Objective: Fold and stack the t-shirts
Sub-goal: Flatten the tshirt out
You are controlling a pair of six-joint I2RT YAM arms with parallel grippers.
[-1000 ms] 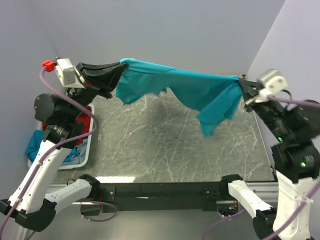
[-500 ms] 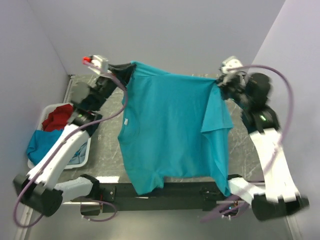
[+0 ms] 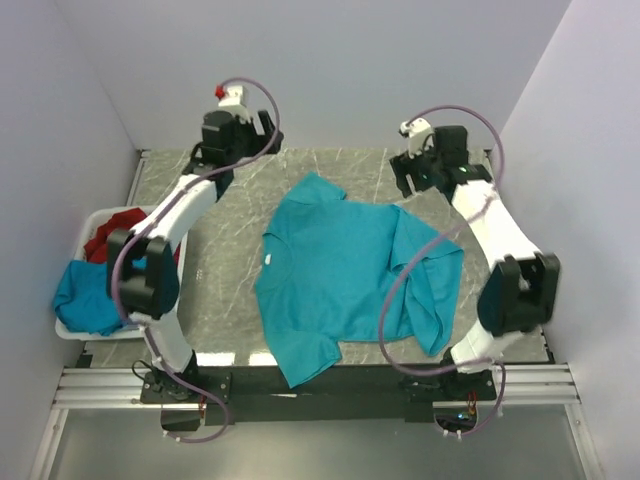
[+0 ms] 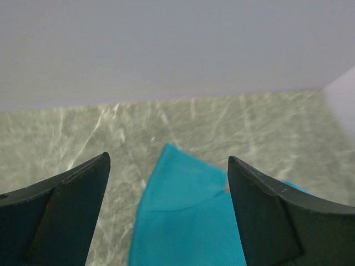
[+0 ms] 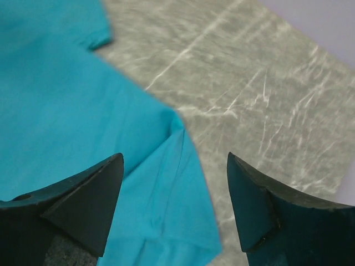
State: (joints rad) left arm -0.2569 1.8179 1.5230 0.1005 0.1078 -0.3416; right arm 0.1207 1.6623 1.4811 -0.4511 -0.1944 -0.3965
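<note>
Left fingers: the left gripper [image 4: 167, 162] stands wide with nothing between its jaws; bare table [image 3: 340, 165] and a pointed teal tip of cloth show in the gap.
Right fingers: the right gripper [image 5: 175, 158] is also spread wide and holds nothing; a wrinkled cloth edge runs through its gap, with table beyond.
Shirt: the teal t-shirt [image 3: 350, 270] lies spread on the middle of the table, apart from both grippers.
Direction from the left gripper: in the overhead view the shirt lies toward 4 o'clock; its far tip is the nearest part.
Direction from the right gripper: the shirt lies toward 7 o'clock; its far right corner is just beside the fingers.
Long axis: it appears to run from about 9 o'clock, where a small white tag marks the neck, to about 3 o'clock, tilted slightly toward the near edge.
Lie of the cloth: the left half is fairly flat; the part at 3 o'clock is doubled over itself in a ridge.
Nearer arm: for that doubled part the right arm looks nearer; for the neck side and the far tip, the left.
Likely next: flatten the doubled part before any fold.
Other shirts: a red shirt [image 3: 110, 235] and a blue shirt [image 3: 85, 295] sit in the white basket [image 3: 65, 332] at 9 o'clock, well apart from the fingers.
</note>
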